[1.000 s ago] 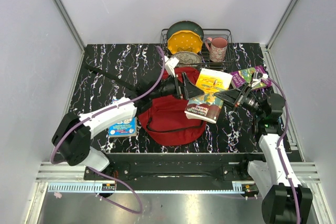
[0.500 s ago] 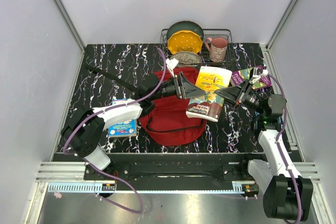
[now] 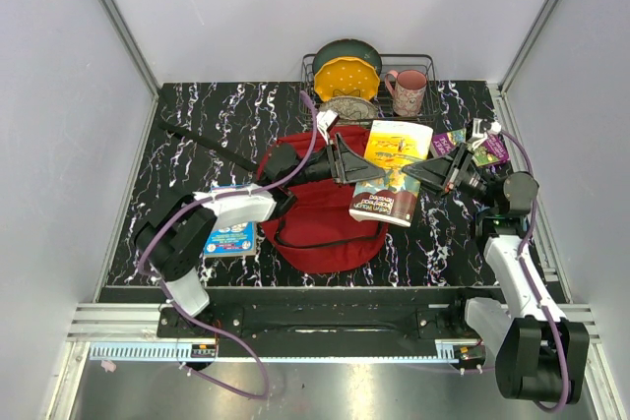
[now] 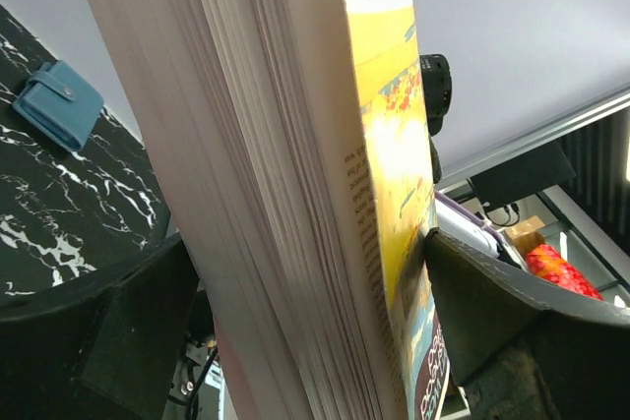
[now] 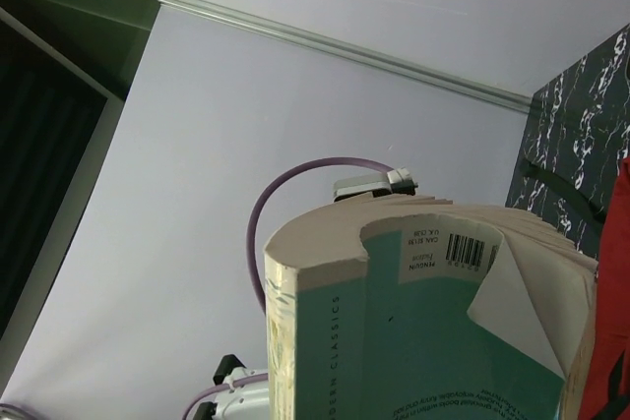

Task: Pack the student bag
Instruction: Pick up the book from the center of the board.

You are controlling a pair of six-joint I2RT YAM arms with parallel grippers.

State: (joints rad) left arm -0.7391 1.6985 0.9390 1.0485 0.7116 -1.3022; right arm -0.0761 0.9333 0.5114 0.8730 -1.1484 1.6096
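1. Just to the near left of the student bag (image 3: 315, 228), a blue-covered booklet (image 3: 229, 237) lies flat on the black marbled table (image 3: 197, 115). The left arm crosses above its far edge.
2. The student bag lies flat at the middle of the table, red side up, with a black zipper line curving across its near half. A black strap (image 3: 197, 143) trails from it toward the far left.
3. Above the bag's far right part, a thick paperback book (image 3: 392, 179) is held clear of the table and tilted, its yellow-and-teal cover facing up.
4. The left gripper (image 3: 354, 162) reaches across the bag from the left. Its jaws are spread wide and straddle the book's left edge, the page block toward one finger and the cover against the other. Whether they press on the book cannot be told.
5. The right gripper (image 3: 421, 172) comes in from the bag's right and is clamped on the book's right edge. Its wrist view shows a teal back cover, a barcode and a folded-over cover corner.
6. Farther right of the bag, a purple book (image 3: 472, 145) lies flat.
7. Behind the bag stands a wire dish rack (image 3: 433, 66). It holds a yellow plate (image 3: 346, 78), a dark green plate (image 3: 346, 50) and a pink mug (image 3: 408, 91).
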